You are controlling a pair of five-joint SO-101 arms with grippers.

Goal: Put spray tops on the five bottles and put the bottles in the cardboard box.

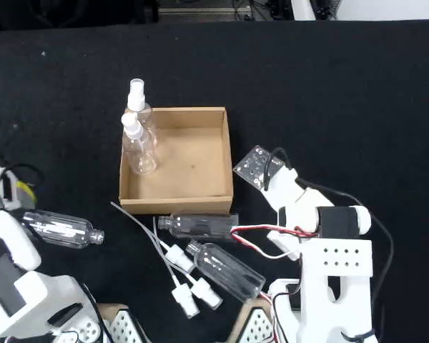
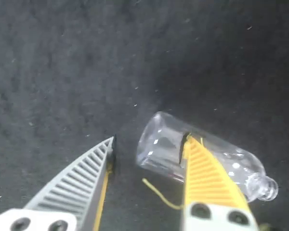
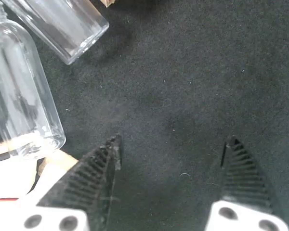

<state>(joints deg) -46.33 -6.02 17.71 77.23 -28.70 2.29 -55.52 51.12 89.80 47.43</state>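
Observation:
The cardboard box [image 1: 225, 153] sits mid-table. Two clear bottles with white spray tops [image 1: 139, 150] [image 1: 138, 107] stand upright at its left rear corner. An uncapped bottle [image 1: 61, 229] [image 2: 226, 161] lies on the mat at the left. My left gripper [image 2: 149, 141] is open above its base end, the yellow finger [image 2: 202, 178] crossing over the bottle. Two more uncapped bottles [image 1: 196, 225] [image 1: 225, 270] lie in front of the box, with three loose spray tops [image 1: 179, 257] [image 1: 200, 289] beside them. My right gripper [image 3: 173, 140] hangs open over bare mat near their bases [image 3: 19, 106] [image 3: 67, 24].
Black mat [image 1: 343, 93] covers the whole table, with free room behind and to the right of the box. The left arm [image 1: 11, 239] stands at the near left and the right arm [image 1: 322, 229] at the near right, with red and white cables trailing toward the lying bottles.

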